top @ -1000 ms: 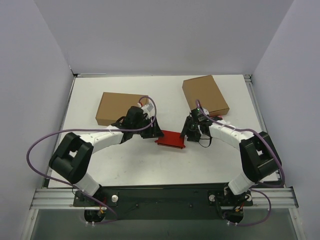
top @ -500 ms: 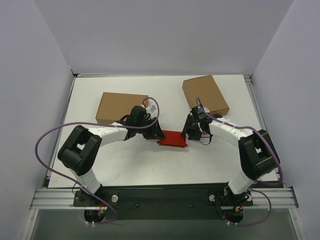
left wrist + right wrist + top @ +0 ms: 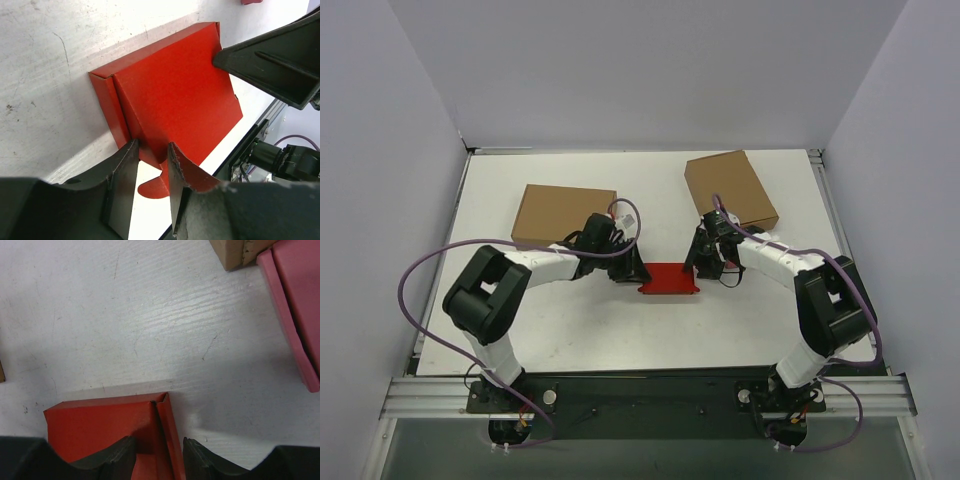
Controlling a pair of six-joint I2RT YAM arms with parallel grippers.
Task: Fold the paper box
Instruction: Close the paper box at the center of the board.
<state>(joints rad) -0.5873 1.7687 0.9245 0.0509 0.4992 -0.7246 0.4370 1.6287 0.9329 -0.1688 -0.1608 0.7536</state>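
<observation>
The left gripper (image 3: 152, 146) has its two fingers either side of a red flap sticking out from the left edge of the paper box (image 3: 670, 279). I cannot tell whether they pinch the flap or only bracket it. The right gripper (image 3: 159, 441) straddles the raised side wall at the box's right edge, one finger over the red top panel and one outside the wall. Whether it clamps I cannot tell either.

The paper box lies low and flat on the white table (image 3: 620, 330), between the two grippers. Its broad top panel hides whatever is inside.

Beyond the box to its left lies a closed brown box (image 3: 565, 215). Beyond it to the right lies a second brown box (image 3: 730, 190), with a pink box (image 3: 300, 305) just beside that one's corner.
</observation>
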